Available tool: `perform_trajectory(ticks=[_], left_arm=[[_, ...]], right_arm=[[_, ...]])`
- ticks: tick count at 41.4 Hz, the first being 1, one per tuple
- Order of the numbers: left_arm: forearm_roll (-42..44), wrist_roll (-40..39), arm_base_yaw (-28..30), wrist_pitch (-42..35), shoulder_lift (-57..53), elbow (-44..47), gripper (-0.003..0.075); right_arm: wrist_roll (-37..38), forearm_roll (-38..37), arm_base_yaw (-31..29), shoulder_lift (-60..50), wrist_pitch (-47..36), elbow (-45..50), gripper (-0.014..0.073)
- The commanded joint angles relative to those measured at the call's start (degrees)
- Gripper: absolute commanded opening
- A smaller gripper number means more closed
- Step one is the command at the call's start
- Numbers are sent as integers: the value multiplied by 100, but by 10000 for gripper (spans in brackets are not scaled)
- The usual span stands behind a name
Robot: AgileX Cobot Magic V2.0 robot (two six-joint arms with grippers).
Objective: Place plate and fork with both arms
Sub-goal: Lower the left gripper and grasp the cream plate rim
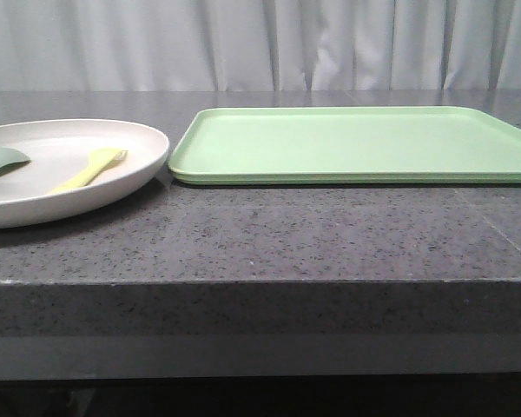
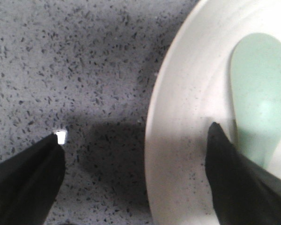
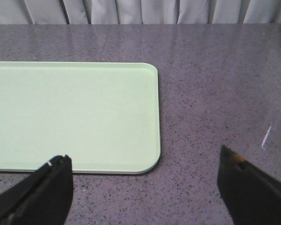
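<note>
Left fingers [image 2: 227,154] wide astride plate [image 2: 178,140] rim; right fingers [image 3: 56,178] wide near tray [image 3: 75,112].

A: What occupies the left of the frame?

B: The plate [image 1: 65,169], a round, shallow, off-white dish cut off by the left edge. It rests on the dark speckled stone table [image 1: 286,239].

A: And inside it?

B: The fork [image 1: 89,169], pale yellow, lies slantwise on the plate's floor with its head toward the upper right. To its left, at the frame edge, part of a muted grey-green utensil [image 1: 2,162] shows.

A: What fills the centre and right?

B: A flat, rectangular light green tray [image 1: 356,143], running off the right edge. Its near left corner sits just beside the plate's rim.

A: Background?

B: A pale pleated curtain [image 1: 260,43] across the top.
</note>
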Motion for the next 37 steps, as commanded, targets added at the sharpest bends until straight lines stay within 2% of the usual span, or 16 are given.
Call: perform_trajectory(ticks=[1, 9, 22, 30, 37], left_arm=[[-54, -33, -33, -179, -127, -162, 556], [-54, -33, -33, -179, -127, -162, 385], [-54, -33, -33, -179, -127, -162, -16], [-226, -33, 14, -203, -183, -162, -18], [-559, -24, 345, -300, -427, -162, -18]], right_arm=[[-31, 18, -12, 38, -435, -200, 645], [-31, 18, -12, 38, -435, -200, 645], [-31, 18, -12, 38, -435, -200, 645], [-31, 18, -12, 38, -435, -200, 645], [-31, 18, -12, 38, -435, -200, 645]])
